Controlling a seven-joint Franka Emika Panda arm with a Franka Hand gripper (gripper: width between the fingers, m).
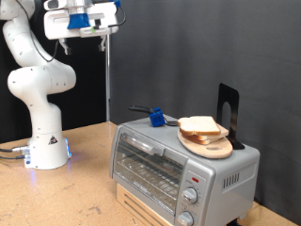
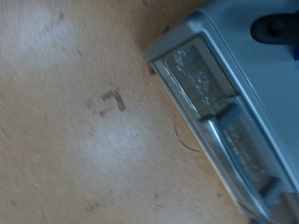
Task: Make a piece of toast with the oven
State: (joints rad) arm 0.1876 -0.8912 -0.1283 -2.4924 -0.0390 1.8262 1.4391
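wood-grain worktop point(image 1: 85, 188) runs under a dark back wall point(image 1: 188, 47), with a faint dark mark point(image 2: 112, 101) on its surface in the wrist view. one silver oven point(image 1: 179, 168) stands on it, door shut, two knobs at the front. on its roof lie one round wooden board point(image 1: 209, 144) carrying two slices of toast point(image 1: 199, 126), one blue-handled tool point(image 1: 156, 117) and one black stand point(image 1: 229, 111). my gripper point(image 1: 83, 28) hangs high above, well apart; whether its fingers are apart, i cannot tell.
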